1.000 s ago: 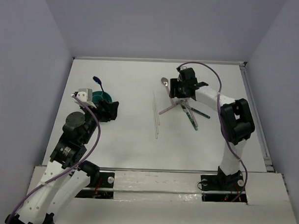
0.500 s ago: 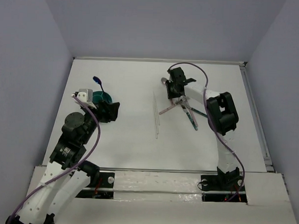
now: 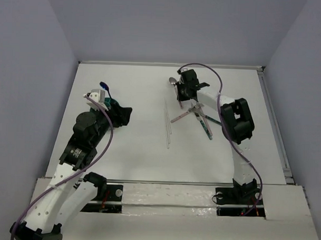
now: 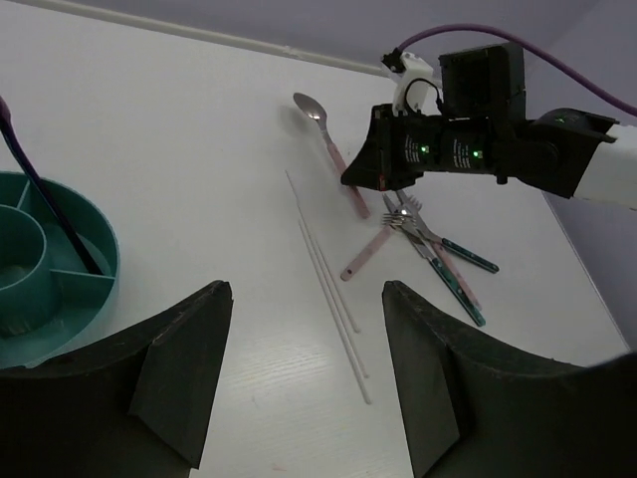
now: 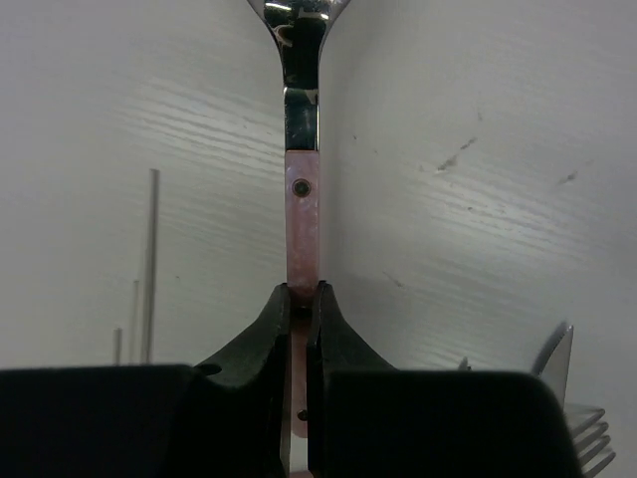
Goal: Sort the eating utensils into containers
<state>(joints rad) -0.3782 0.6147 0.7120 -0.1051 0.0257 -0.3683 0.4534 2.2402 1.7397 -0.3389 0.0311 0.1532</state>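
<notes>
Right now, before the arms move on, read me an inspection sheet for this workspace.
Surface: white table, no spills seen.
Job's things: teal cup holds a blue-purple spoon; pink-handled spoon gripped; green-handled fork, green-handled knife and two pink-handled pieces piled together; three thin white sticks beside them.
Clutter: nothing seen.
Pincers: left pincer open, empty, near the cup; right pincer shut on the pink-handled spoon.
Cables: purple cable loops along each arm.
Surroundings: plain grey walls, nothing else seen.

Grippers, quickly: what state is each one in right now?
Left gripper: open, holding nothing.
Right gripper: shut on the pink-handled spoon.
</notes>
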